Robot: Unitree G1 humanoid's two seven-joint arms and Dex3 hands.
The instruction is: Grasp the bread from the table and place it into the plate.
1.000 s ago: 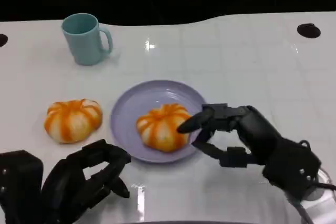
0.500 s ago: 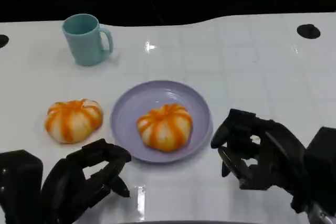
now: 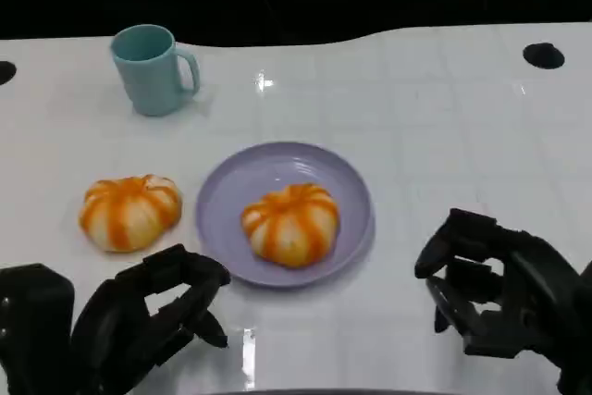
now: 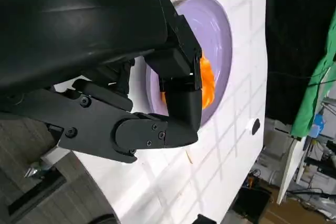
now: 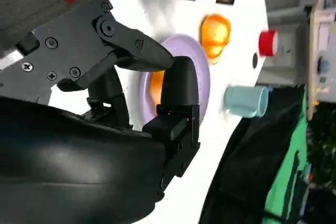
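An orange-striped bread (image 3: 290, 222) lies on the lilac plate (image 3: 224, 193) in the middle of the table. A second bread (image 3: 129, 212) sits on the table just left of the plate. My right hand (image 3: 499, 293) hangs low at the right of the plate, well apart from it, fingers loosely bent and holding nothing. My left hand (image 3: 148, 321) rests at the near left, below the second bread, also holding nothing. The left wrist view shows the plate (image 4: 220, 30) and its bread (image 4: 207, 80) beyond my fingers (image 4: 181, 103). The right wrist view shows the plate (image 5: 202, 72) and the second bread (image 5: 215, 35).
A light blue mug (image 3: 153, 68) stands at the back left. Black round holes (image 3: 543, 54) mark the table's far right and far left edges. A red cylinder (image 5: 268, 43) shows beyond the table in the right wrist view.
My right hand has let go of the bread on the plate and drawn back to the right and toward me. The left hand, both breads and the mug have stayed put.
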